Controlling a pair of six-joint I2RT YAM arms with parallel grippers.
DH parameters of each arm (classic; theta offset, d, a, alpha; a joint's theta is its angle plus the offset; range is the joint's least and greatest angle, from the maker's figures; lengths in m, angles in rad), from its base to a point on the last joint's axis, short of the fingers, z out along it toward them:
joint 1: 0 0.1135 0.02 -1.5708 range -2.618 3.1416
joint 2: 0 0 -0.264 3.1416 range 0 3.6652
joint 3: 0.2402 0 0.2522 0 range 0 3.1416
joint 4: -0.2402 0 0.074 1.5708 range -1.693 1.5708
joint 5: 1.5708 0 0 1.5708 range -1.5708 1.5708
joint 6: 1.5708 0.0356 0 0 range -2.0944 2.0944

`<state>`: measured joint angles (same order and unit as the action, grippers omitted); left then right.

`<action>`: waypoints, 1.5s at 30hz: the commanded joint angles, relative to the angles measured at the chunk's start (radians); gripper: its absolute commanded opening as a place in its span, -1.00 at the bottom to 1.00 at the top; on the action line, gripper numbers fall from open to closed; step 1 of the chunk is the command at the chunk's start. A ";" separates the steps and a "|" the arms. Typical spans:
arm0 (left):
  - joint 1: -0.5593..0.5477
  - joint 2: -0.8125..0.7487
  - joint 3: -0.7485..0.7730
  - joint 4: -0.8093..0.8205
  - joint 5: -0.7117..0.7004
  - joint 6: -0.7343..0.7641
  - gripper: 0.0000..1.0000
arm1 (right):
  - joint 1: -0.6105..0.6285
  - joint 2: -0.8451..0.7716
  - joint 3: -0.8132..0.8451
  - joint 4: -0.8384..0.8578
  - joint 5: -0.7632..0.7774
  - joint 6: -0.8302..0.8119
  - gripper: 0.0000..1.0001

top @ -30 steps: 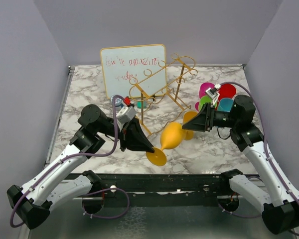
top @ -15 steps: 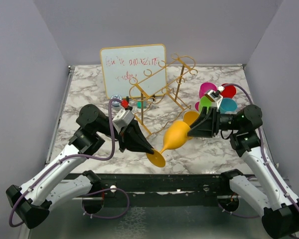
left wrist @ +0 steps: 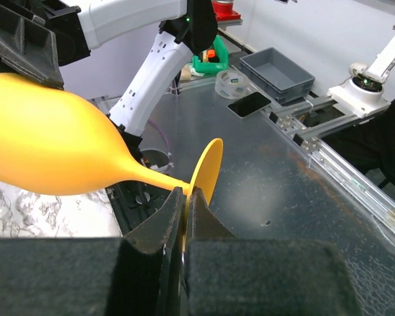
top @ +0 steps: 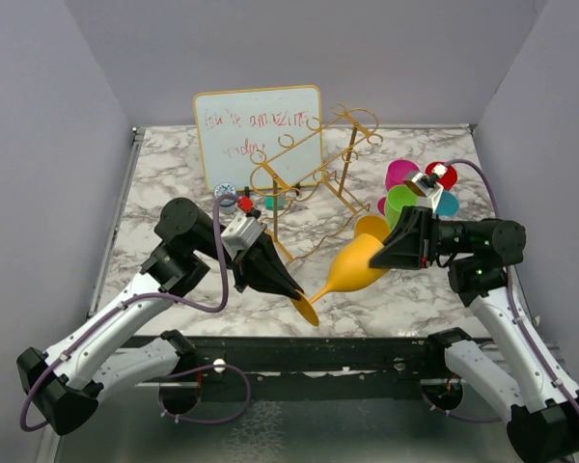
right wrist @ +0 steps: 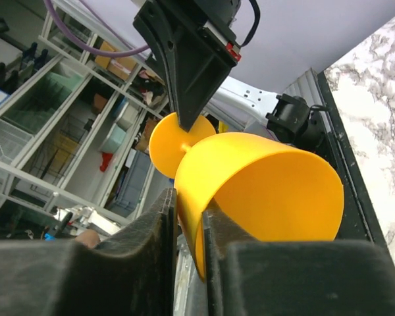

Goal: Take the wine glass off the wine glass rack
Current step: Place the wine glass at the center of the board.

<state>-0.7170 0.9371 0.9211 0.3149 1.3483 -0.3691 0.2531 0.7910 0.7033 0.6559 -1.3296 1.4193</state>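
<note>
Several cups [top: 402, 201] beside rack [top: 314, 166], whiteboard [top: 256, 130] apparently behind

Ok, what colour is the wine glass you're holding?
Solid orange-yellow wine glass, bowl to foot; shows best in the left wrist view.

Marble tbl [top: 164, 174]; on it: whiteboard [top: 259, 135], wine glass rack [top: 314, 159], coloured cups [top: 398, 176].

**Even, diffuse overhead light; top view sharp, wrist views softer up close.**
On the marble table [top: 174, 174] the arms cast only faint, soft-edged shadows. In the left wrist view the wine glass [left wrist: 46, 151] is brightly saturated with a gentle sheen, the grey bench top [left wrist: 263, 164] reflects pale glare, and the left gripper [left wrist: 186, 196] lies dark and slightly blurred. In the right wrist view the background shelving [right wrist: 46, 131] is dimmer and soft.
</note>
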 commanded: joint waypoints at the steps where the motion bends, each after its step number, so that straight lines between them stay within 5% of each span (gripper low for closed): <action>1: 0.007 0.024 0.003 0.003 -0.074 0.039 -1.00 | 0.009 -0.032 0.016 0.067 -0.047 0.049 -0.71; 5: 0.009 0.015 -0.011 0.004 -0.085 0.036 -1.00 | 0.009 -0.040 0.017 0.060 -0.035 0.050 -0.99; 8: 0.010 0.005 -0.028 0.003 -0.126 0.028 -0.98 | 0.009 -0.047 0.017 0.041 -0.026 0.038 -0.99; 11: 0.009 -0.004 -0.036 -0.030 -0.146 0.032 -0.51 | 0.009 -0.055 0.035 -0.086 -0.022 -0.058 -0.99; 14: 0.014 -0.005 0.029 -0.314 -0.228 0.164 0.30 | 0.009 -0.059 0.114 -0.433 -0.002 -0.325 -0.99; 20: 0.030 -0.015 0.125 -0.717 -0.462 0.316 0.97 | 0.009 0.017 0.326 -1.236 0.198 -0.930 -0.99; 24: 0.036 -0.041 0.124 -0.806 -0.611 0.275 0.98 | 0.009 0.068 0.384 -1.558 0.447 -1.128 -0.99; 35: 0.036 -0.122 0.040 -0.832 -0.862 0.101 0.98 | 0.103 0.088 0.381 -1.679 0.850 -1.214 -0.99; 45: 0.036 -0.161 0.002 -0.832 -1.151 0.005 0.98 | 0.699 0.321 0.416 -1.635 1.548 -0.967 -0.99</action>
<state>-0.6842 0.8074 0.9398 -0.5114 0.3759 -0.3008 0.8154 1.0088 1.0756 -0.9730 -0.1562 0.3416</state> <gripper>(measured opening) 0.987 0.032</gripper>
